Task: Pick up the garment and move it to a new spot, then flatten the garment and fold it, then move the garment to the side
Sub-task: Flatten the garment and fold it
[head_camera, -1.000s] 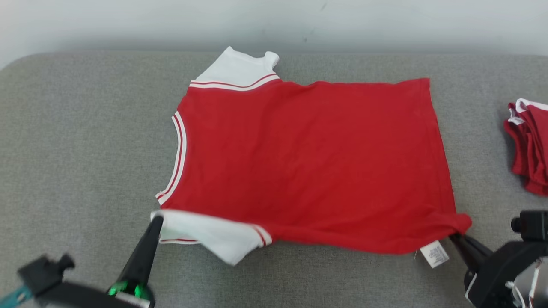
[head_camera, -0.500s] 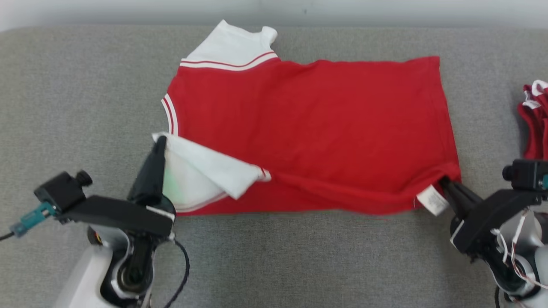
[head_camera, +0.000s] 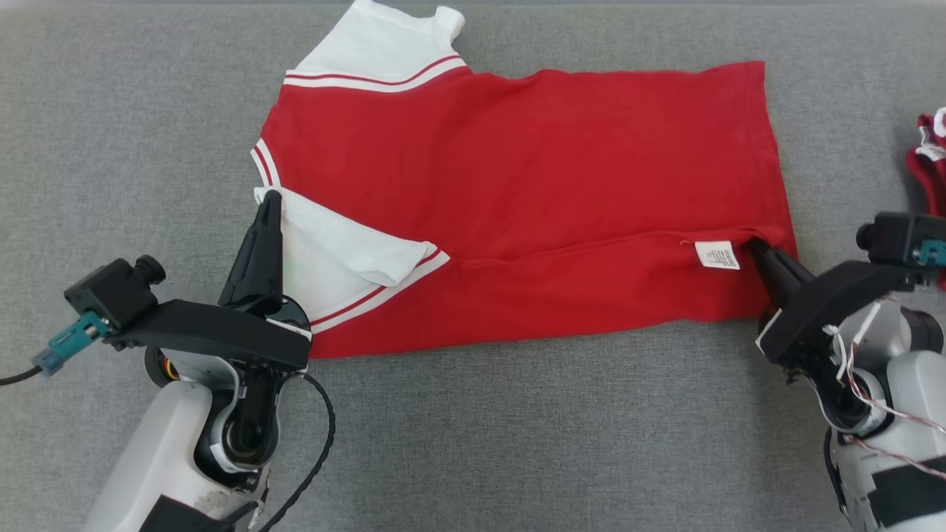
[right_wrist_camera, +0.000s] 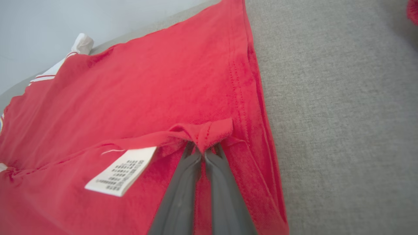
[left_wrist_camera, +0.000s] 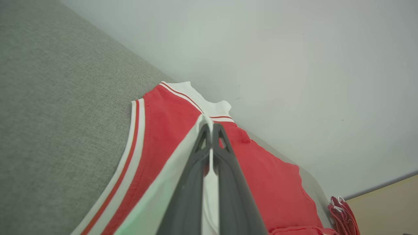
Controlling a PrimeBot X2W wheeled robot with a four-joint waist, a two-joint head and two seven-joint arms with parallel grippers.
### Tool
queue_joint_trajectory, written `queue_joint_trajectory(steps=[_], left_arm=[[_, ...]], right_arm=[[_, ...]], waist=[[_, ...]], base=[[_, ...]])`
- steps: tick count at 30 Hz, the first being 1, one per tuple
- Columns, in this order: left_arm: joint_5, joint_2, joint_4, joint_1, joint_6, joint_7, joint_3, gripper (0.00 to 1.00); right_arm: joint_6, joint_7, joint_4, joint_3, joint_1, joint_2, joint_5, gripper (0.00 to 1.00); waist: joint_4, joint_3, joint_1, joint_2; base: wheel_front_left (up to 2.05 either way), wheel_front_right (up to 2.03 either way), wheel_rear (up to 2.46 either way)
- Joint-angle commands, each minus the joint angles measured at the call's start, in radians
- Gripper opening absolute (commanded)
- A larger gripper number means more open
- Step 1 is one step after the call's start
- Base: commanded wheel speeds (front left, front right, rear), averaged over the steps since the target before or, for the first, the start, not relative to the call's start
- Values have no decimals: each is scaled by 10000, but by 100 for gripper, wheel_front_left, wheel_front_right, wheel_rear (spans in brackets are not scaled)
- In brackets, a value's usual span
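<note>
Looking down, you have 1 garment [head_camera: 532, 170], long axis left-right (collar [head_camera: 261, 161] leftward); left fingers [head_camera: 260, 251] and right fingers [head_camera: 776, 266] clamp its near edge.

I see a grey fabric surface [head_camera: 517, 443] meeting a plain pale wall [left_wrist_camera: 261, 49], a tan patch [left_wrist_camera: 385, 205] past its corner.

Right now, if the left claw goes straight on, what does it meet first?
Likely the garment, at its red shoulder just past the left claw, which is shut on the near sleeve; then the far sleeve. Height above the cloth is unclear.
</note>
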Motion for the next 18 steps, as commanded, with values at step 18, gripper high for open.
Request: queue_joint_trajectory(steps=[18], left_arm=[[418,-182,798,-1035,-326,70,-400,0]], right_arm=[[-12,-87,1110,-555,-275,81,-1388,0]], waist=[[187,178,-2,-1]], base=[[0,0,0]])
